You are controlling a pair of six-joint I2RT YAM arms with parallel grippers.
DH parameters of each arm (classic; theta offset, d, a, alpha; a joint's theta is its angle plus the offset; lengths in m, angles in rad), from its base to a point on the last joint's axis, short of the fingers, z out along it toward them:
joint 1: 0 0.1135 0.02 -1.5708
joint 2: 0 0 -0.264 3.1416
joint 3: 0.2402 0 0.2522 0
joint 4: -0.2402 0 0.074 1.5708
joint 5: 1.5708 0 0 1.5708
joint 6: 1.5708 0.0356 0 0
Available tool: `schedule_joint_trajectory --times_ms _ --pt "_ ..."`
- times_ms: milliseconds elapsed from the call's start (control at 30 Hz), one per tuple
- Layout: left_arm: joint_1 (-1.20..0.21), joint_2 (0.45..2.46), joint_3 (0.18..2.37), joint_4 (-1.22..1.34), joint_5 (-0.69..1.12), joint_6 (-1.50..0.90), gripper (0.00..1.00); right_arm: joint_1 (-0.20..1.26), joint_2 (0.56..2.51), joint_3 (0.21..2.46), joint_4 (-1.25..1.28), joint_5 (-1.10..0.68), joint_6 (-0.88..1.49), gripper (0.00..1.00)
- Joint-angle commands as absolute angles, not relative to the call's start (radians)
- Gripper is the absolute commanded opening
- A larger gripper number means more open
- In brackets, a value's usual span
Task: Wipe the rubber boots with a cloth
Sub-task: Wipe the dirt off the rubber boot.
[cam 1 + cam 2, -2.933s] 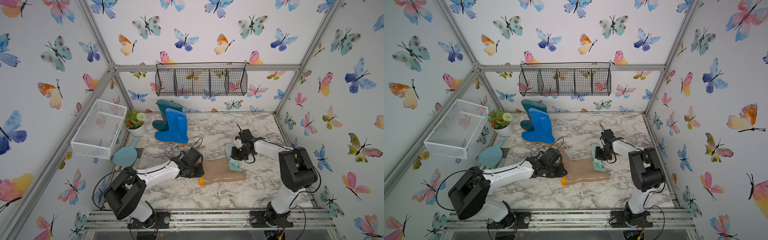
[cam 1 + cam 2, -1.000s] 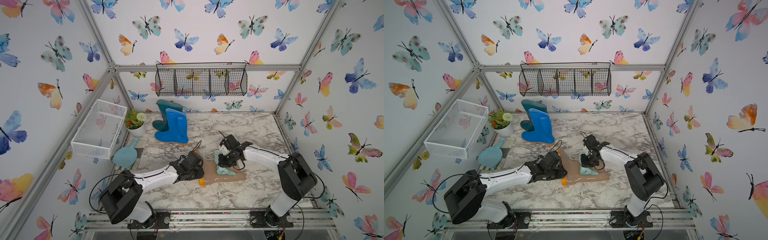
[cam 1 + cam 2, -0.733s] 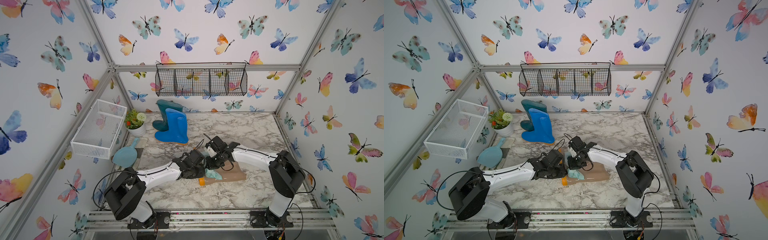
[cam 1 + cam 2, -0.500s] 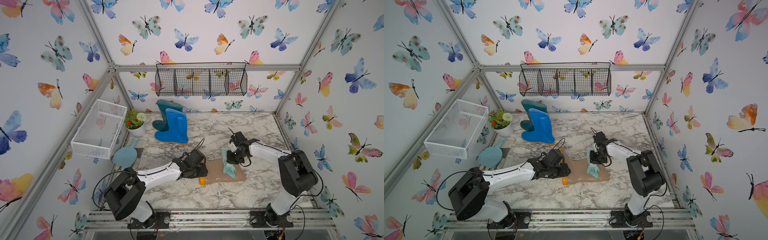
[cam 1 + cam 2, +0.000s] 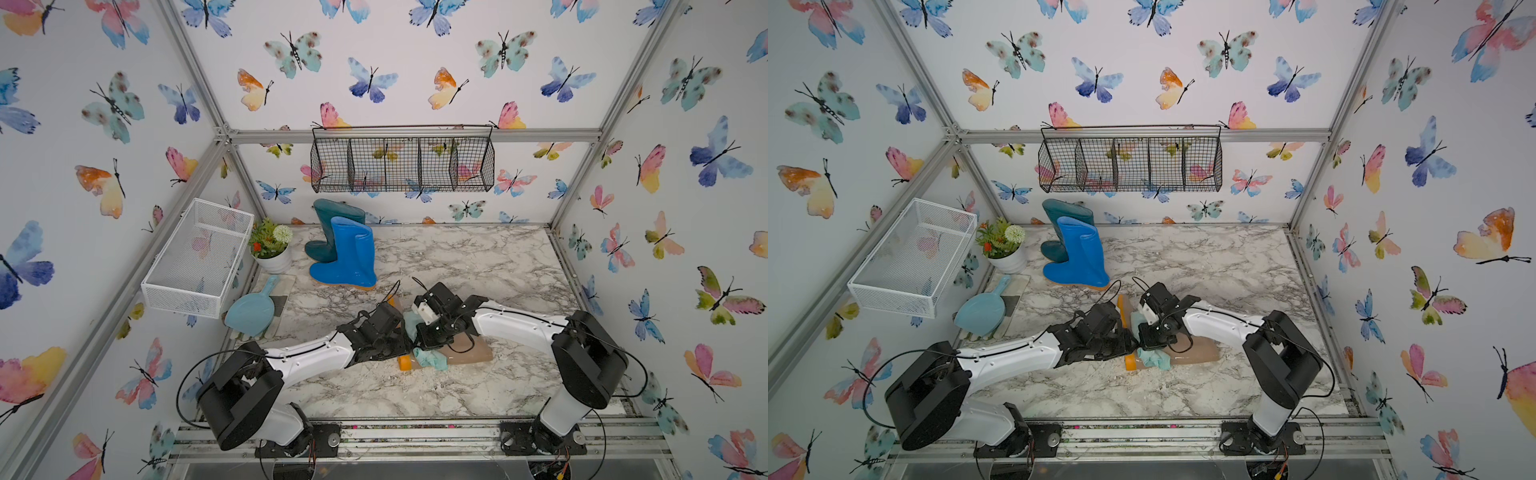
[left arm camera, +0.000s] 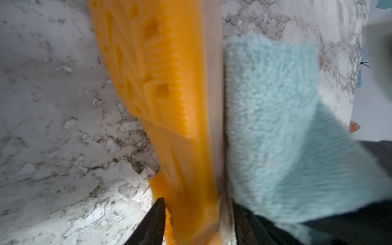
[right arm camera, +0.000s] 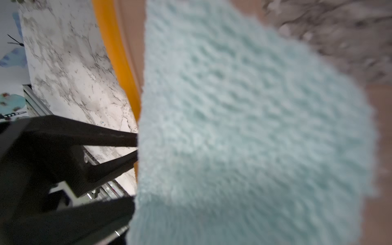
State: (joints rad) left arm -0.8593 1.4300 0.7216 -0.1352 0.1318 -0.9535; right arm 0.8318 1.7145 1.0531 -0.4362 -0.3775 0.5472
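The beige boot (image 5: pixel 471 352) lies on its side on the marble table, orange sole (image 6: pixel 159 74) toward the left. My left gripper (image 6: pixel 198 212) is closing across the sole end, one finger on the orange tread and one on the beige side. Right beside it, my right gripper (image 5: pixel 428 332) is shut on the cloth (image 5: pixel 432 359), a pale aqua fuzzy rag pressed on the boot's foot. The cloth (image 7: pixel 244 116) fills the right wrist view and hides that gripper's tips. The blue boot (image 5: pixel 349 257) and dark teal boot (image 5: pixel 332 224) stand upright at the back left.
A white mesh basket (image 5: pixel 199 257) hangs on the left wall and a black wire basket (image 5: pixel 403 160) on the back wall. A flower pot (image 5: pixel 272 249) and a light blue scoop (image 5: pixel 251 311) sit at the left edge. Pale crumbs litter the marble near the boot.
My right gripper has dragged the cloth leftward along the beige boot, from the shaft to the foot, ending against my left gripper. The left gripper stays at the sole.
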Motion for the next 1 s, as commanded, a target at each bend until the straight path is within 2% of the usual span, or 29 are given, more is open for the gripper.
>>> schedule_joint_trajectory --times_ms 0,100,200,267,333,433,567,700,767,867,967 --pt "-0.864 1.457 0.706 -0.091 0.176 -0.975 0.49 0.809 1.736 1.040 -0.503 -0.349 0.566 0.03" --pt "-0.864 1.454 0.697 -0.089 0.175 -0.976 0.47 0.696 1.684 0.978 -0.560 -0.298 0.525 0.03" --pt "-0.864 1.453 0.691 -0.086 0.175 -0.975 0.46 0.497 1.606 0.861 -0.574 -0.318 0.483 0.02" --pt "-0.864 1.456 0.683 -0.077 0.177 -0.975 0.44 0.438 1.569 0.836 -0.601 -0.281 0.447 0.03" --pt "-0.863 1.459 0.679 -0.068 0.184 -0.976 0.42 0.437 1.560 0.841 -0.608 -0.301 0.439 0.02" --pt "-0.864 1.470 0.681 -0.060 0.192 -0.977 0.39 0.477 1.575 0.851 -0.540 -0.427 0.499 0.02" --pt "-0.864 1.481 0.690 -0.060 0.196 -0.976 0.29 0.684 1.640 0.996 -0.526 -0.373 0.542 0.02" --pt "-0.854 1.486 0.705 -0.069 0.196 -0.972 0.17 0.832 1.732 1.126 -0.489 -0.432 0.528 0.02" --pt "-0.849 1.485 0.723 -0.090 0.184 -0.964 0.12 0.839 1.763 1.155 -0.522 -0.418 0.504 0.02" --pt "-0.840 1.480 0.743 -0.117 0.164 -0.957 0.05 0.820 1.771 1.164 -0.614 -0.282 0.459 0.03" --pt "-0.828 1.479 0.747 -0.123 0.163 -0.957 0.02 0.702 1.745 1.095 -0.655 -0.274 0.437 0.03"
